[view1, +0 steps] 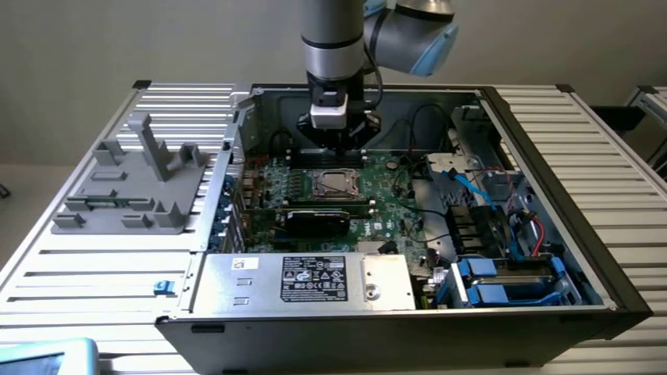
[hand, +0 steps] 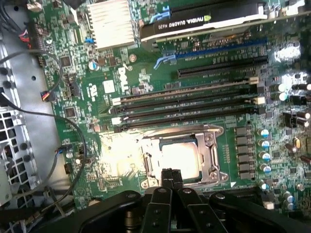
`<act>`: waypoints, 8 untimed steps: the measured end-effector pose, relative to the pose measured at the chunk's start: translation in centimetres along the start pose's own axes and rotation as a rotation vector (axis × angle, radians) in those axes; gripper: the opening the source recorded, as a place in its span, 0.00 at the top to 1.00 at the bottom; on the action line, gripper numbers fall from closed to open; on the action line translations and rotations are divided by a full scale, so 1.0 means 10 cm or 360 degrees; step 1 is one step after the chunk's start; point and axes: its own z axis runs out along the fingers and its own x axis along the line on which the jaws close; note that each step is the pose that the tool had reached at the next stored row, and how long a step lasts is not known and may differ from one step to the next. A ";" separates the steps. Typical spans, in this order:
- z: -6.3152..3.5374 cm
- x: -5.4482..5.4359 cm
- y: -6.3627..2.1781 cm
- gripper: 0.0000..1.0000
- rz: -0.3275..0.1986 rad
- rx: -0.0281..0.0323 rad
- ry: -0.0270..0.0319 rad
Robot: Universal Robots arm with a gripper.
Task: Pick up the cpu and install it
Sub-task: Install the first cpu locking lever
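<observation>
Open computer case (view1: 583, 234) on a slatted table (view1: 94, 266); closed gripper (hand: 168, 175) above the socketed cpu (hand: 181, 160), grey fixture (view1: 136, 187) aside.

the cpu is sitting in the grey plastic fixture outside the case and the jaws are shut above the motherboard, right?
Not quite. The cpu sits in the motherboard socket inside the case, not in the grey fixture, as the wrist view shows. The jaws are indeed shut above the motherboard.

Cpu (hand: 181, 160) in socket (hand: 210, 154) (under gripper (hand: 168, 175)).
</observation>
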 end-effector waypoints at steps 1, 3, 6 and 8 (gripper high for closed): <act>-0.001 0.00 0.000 0.89 -0.0002 -0.00219 0.00010; -0.003 0.00 0.000 0.89 -0.0007 -0.00653 0.00038; -0.026 0.00 -0.001 0.89 -0.0011 -0.01134 0.00080; -0.069 0.00 -0.004 0.89 -0.0013 -0.01299 0.00105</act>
